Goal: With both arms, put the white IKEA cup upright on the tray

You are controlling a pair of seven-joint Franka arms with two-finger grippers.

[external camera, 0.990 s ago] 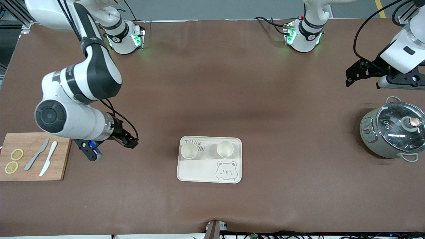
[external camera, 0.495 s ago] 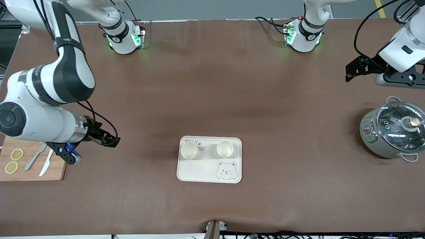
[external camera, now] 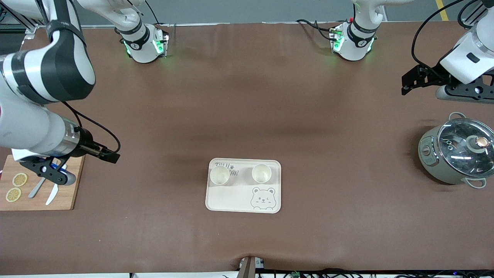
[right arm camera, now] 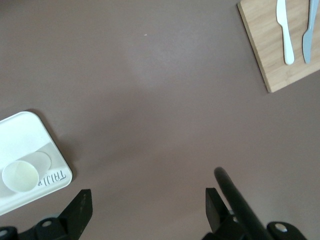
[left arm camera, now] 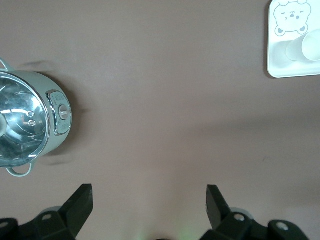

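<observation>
The cream bear tray [external camera: 231, 199] lies in the middle of the table, toward the front camera. Two white cups stand upright on it: one [external camera: 219, 175] beside the lettering, one [external camera: 261, 173] toward the left arm's end. My right gripper [external camera: 109, 156] is open and empty, over bare table by the cutting board, well away from the tray. My left gripper [external camera: 408, 82] is open and empty, over bare table at the left arm's end. The right wrist view shows its open gripper [right arm camera: 147, 205], the tray's corner [right arm camera: 61, 167] and one cup [right arm camera: 20, 176]. The left wrist view shows its open gripper [left arm camera: 150, 200], the tray [left arm camera: 280, 70] and a cup [left arm camera: 306, 46].
A bamboo cutting board [external camera: 69, 193] with two knives [external camera: 52, 194] and lemon slices [external camera: 19, 179] lies at the right arm's end; it also shows in the right wrist view [right arm camera: 265, 50]. A grey pot with a glass lid [external camera: 457, 150] stands at the left arm's end, also in the left wrist view [left arm camera: 25, 125].
My right arm has swung away from the tray toward the cutting board, its gripper still open and empty. My left gripper drew back slightly, then held still. The cups and tray have not moved.
</observation>
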